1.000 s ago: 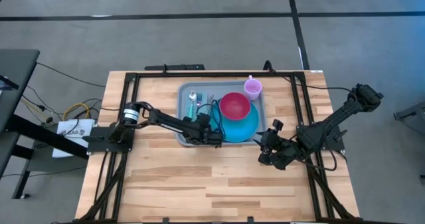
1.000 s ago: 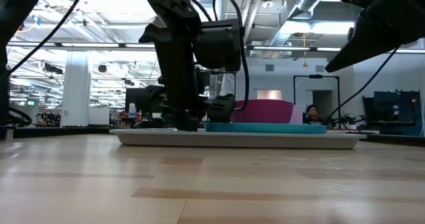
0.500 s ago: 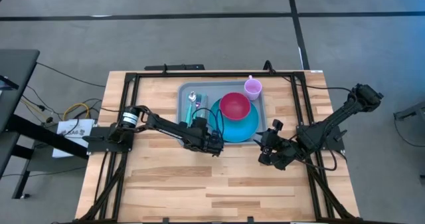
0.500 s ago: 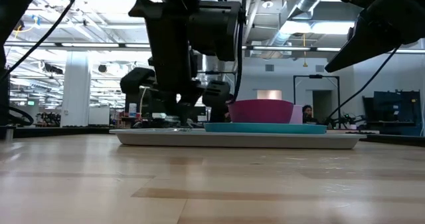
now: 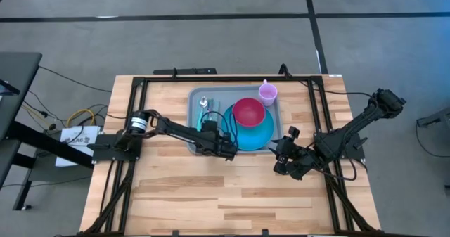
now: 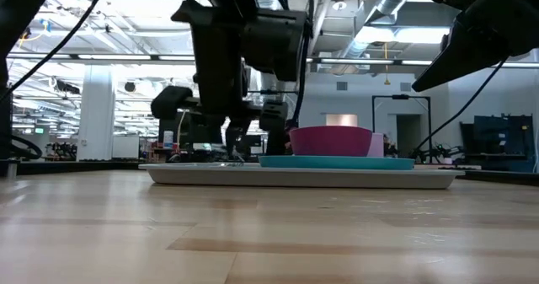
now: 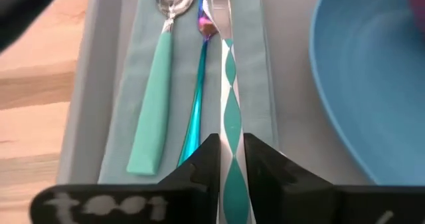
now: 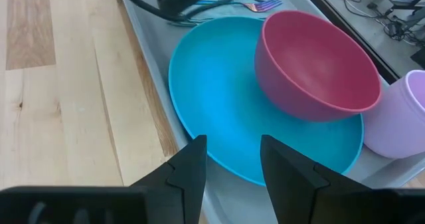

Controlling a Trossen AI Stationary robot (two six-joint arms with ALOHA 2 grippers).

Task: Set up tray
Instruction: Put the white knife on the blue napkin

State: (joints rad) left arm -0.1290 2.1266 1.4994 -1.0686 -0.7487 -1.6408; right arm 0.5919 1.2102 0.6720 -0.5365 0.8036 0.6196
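Observation:
The grey-blue tray (image 5: 192,117) lies at the table's far middle. It carries a blue plate (image 5: 260,135) with a pink bowl (image 5: 248,112) on it, a lilac cup (image 5: 267,92) and a teal napkin (image 7: 255,84). On the napkin lie a mint-handled spoon (image 7: 156,104), an iridescent fork (image 7: 196,111) and a knife (image 7: 229,98) with a teal-and-white diamond handle. My left gripper (image 7: 231,159) is over the tray's near left part, shut on the knife. My right gripper (image 8: 232,157) waits open off the tray's near right corner (image 5: 283,159). My left gripper has the knife's handle (image 7: 232,184) near its free end, pinched between the two fingers. The fingers slant down from the table's near side and lie along the knife. The knife runs away toward the far edge, its blade end (image 7: 216,11) lying on the napkin beside the fork.
Black rails frame the wooden table (image 5: 211,195). There is bare wood near the front edge and to the left of the tray. In the low view the tray (image 6: 295,176) lies flat, with the left arm (image 6: 236,56) standing over it.
My left gripper has risen a little above the tray, moved slightly to the left and rolled about its own axis. The right arm has kept still.

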